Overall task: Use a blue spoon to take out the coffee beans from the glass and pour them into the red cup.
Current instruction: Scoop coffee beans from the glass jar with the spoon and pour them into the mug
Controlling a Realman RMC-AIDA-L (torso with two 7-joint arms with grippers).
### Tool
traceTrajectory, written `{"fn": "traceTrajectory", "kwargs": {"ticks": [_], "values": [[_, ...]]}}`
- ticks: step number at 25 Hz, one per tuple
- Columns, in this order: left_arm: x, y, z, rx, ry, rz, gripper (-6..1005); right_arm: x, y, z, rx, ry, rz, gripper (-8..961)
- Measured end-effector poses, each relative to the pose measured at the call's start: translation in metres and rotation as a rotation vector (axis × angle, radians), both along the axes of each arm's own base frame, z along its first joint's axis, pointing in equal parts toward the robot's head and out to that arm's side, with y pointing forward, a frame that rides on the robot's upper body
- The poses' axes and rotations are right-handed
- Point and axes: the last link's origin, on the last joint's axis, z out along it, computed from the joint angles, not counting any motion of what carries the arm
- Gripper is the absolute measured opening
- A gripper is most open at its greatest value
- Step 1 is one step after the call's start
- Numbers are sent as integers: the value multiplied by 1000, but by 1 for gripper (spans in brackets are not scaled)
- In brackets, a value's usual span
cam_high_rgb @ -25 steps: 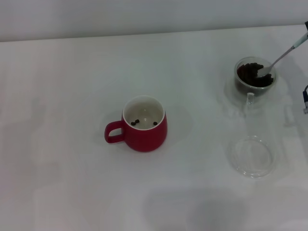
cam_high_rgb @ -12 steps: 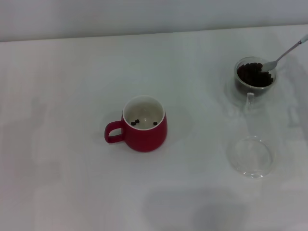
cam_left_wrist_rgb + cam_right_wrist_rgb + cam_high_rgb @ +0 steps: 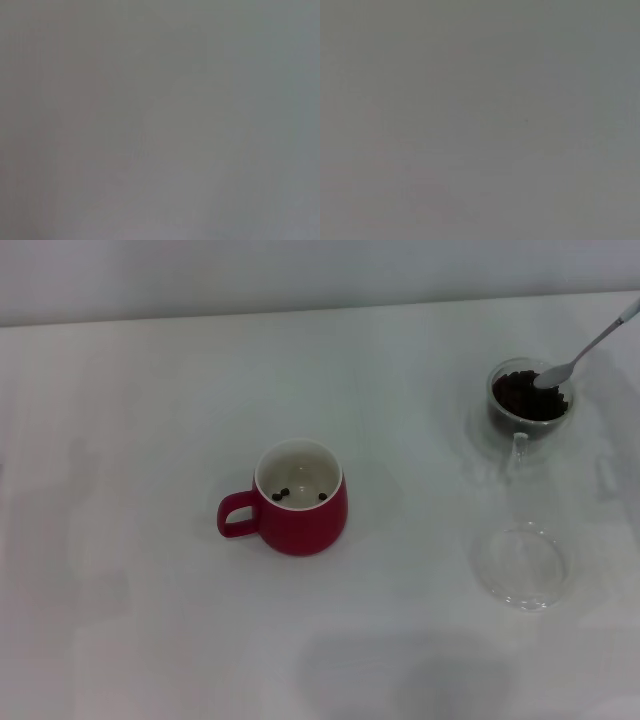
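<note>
The red cup [image 3: 301, 499] stands mid-table in the head view, its handle toward the left, with three coffee beans on its white floor. At the back right stands the glass [image 3: 528, 402], holding a dark heap of coffee beans [image 3: 524, 396]. The blue spoon [image 3: 585, 350] slants up to the frame's right edge, its metal bowl just above the heap at the glass's rim. Neither gripper shows; whatever holds the spoon is beyond the right edge. Both wrist views are blank grey.
A flat clear round saucer [image 3: 521, 567] lies at the front right, in front of the glass. The white table [image 3: 150, 420] ends at a pale wall along the back.
The spoon's bowl has risen out of the bean heap to the glass's rim, and its handle has moved up and right. The dark gripper part at the right edge is gone from view.
</note>
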Motion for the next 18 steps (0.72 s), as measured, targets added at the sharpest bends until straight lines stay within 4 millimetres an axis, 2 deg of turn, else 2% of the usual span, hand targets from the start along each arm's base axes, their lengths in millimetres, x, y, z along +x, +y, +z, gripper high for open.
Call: {"fn": "traceTrajectory", "kwargs": {"ticks": [6, 11, 18], "values": [[0, 1, 1, 7, -4, 5, 876, -5, 4, 1, 5, -92, 6, 157], [0, 1, 1, 9, -5, 6, 876, -20, 8, -2, 12, -240, 58, 157], [1, 2, 1, 10, -5, 3, 876, -30, 6, -5, 6, -343, 118, 157]]}}
